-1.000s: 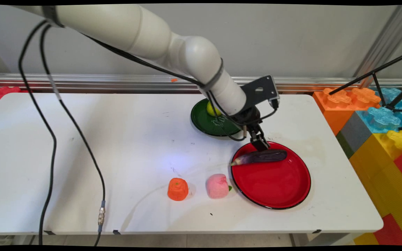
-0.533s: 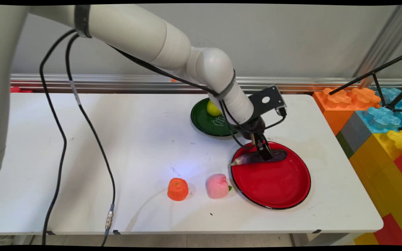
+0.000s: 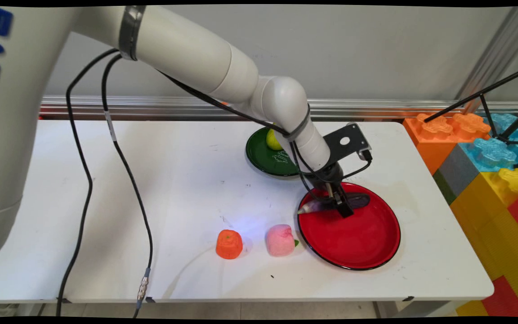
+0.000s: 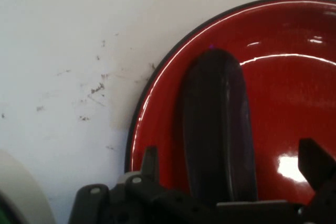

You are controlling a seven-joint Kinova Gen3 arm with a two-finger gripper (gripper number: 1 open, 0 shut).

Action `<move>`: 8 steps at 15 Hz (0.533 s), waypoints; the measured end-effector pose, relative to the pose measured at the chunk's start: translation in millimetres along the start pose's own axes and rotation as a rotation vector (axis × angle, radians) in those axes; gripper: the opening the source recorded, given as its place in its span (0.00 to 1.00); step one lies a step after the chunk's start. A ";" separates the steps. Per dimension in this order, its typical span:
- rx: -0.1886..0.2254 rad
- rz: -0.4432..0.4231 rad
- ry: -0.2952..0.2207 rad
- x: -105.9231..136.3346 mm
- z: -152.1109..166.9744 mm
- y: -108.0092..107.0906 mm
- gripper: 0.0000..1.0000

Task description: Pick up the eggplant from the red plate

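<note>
Counter (image 3: pixel 151 189) is holding two plates: red (image 3: pixel 367 252), green (image 3: pixel 261 157); four toy foods: eggplant (image 3: pixel 359 200), lime (image 3: pixel 272 140), orange piece (image 3: pixel 229 244), pink piece (image 3: pixel 279 240).

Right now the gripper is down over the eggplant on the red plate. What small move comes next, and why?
Probably close the fingers. The gripper is open, with one finger on each side of the eggplant, which lies on the red plate unheld.

My end effector (image 3: pixel 340 204) has come down from just above the eggplant (image 3: pixel 357 200) to straddle it on the red plate (image 3: pixel 367 245) (one finger (image 4: pixel 149 163) on either side, not closed).
</note>
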 end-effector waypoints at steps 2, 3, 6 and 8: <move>-0.001 -0.008 -0.004 -1.0 3.3 0.9 1.00; -0.002 -0.011 -0.005 -1.4 5.0 1.5 1.00; -0.003 -0.019 -0.007 -2.3 8.7 2.9 1.00; -0.002 -0.023 -0.008 -2.9 10.6 3.5 1.00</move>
